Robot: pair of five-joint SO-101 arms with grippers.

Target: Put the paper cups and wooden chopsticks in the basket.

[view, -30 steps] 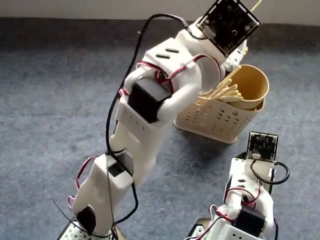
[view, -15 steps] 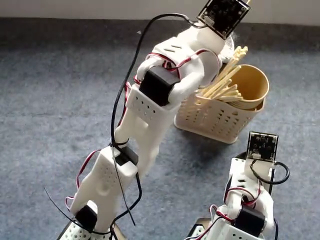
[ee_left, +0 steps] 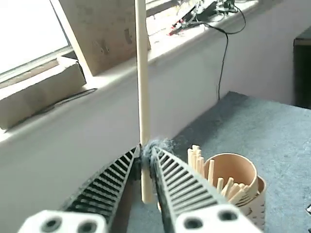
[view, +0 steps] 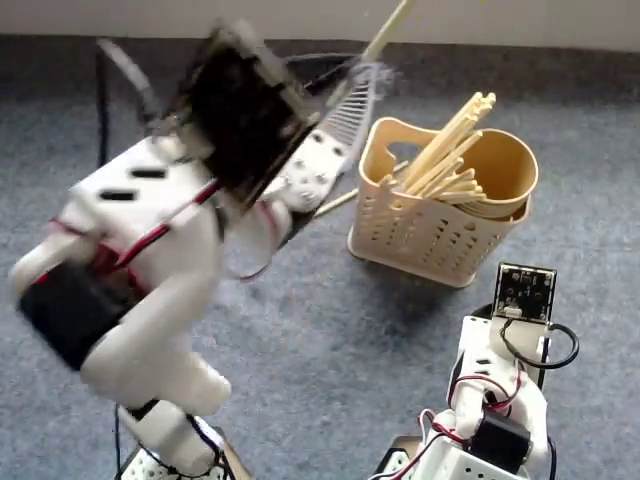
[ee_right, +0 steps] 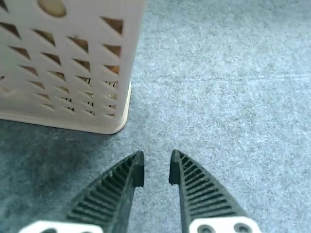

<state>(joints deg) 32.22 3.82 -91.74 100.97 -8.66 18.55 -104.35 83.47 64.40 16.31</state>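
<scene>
Wooden chopstick (ee_left: 141, 73) is pinched at the left gripper (ee_left: 146, 152) tips and stands upright through the jaws; left wrist view shows the clamp clearly. High view adds the rest: the stick runs diagonally with its lower end poking out under the gripper, raised off to one side of the basket (view: 430, 235). Basket holds a cup (view: 503, 165) and a bundle (view: 445, 160) of sticks leaning on the rim. Right wrist view: right gripper (ee_right: 156, 167) slightly parted, nothing between, low over grey carpet (ee_right: 233, 73), just beside the basket wall.
</scene>
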